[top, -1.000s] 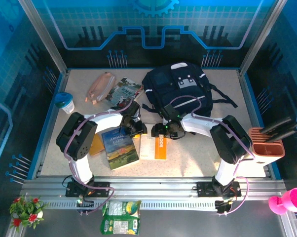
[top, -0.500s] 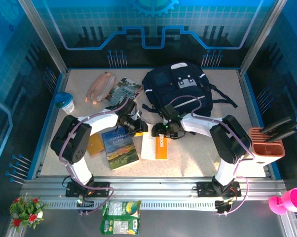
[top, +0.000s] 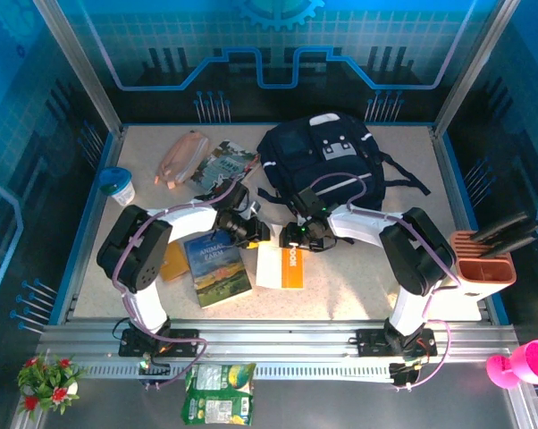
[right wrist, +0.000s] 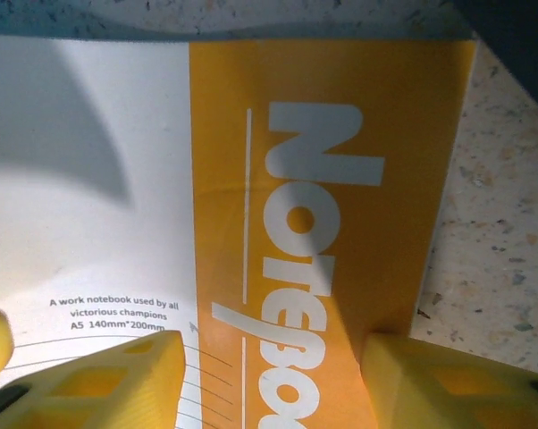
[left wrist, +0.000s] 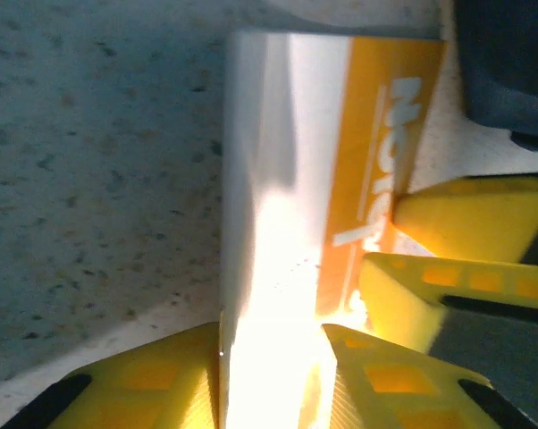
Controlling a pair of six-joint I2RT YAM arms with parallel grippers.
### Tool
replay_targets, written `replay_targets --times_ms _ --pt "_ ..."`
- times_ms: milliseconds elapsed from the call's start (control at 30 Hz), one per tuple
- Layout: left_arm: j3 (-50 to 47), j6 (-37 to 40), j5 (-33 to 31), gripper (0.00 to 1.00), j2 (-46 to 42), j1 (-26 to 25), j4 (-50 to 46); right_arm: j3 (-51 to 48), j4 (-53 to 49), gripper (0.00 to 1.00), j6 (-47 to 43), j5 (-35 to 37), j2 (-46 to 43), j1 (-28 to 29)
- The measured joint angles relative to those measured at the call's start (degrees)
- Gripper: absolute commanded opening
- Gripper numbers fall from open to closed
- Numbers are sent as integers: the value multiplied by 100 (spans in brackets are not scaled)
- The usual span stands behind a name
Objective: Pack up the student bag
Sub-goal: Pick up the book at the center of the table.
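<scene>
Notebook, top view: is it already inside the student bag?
No, the notebook lies flat on the table just in front of the student bag, fully outside it.

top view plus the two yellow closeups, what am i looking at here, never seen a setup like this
These are two robot arms bolted at the near edge of a table. Each ends in a two-finger clamp called a gripper. The top view comes from a fixed camera above and behind the arms. The two close-ups come from small cameras on the wrists, so the yellow blocks are the arms' own fingers.

On the table lie a navy backpack, a pink pouch, an illustrated book, an Animal Farm book, a blue-lidded cup and a white-and-orange notebook.

Both grippers meet over the notebook. The left gripper straddles its white part, though glare hides whether it is pinching. The right gripper has its jaws apart over the orange band and holds nothing.
</scene>
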Motion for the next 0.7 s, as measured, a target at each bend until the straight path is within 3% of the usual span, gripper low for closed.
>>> replay_targets --times_ms 233,467,700 --pt "-11 -20 -197 21 22 0 26 79 -74 53 0 44 52 0" --pt "-7 13 -323 0 -13 0 -20 92 -42 63 -72 83 -31 2" --pt "-2 22 -743 0 -809 278 -415 -267 490 77 -116 66 -1163 -238"
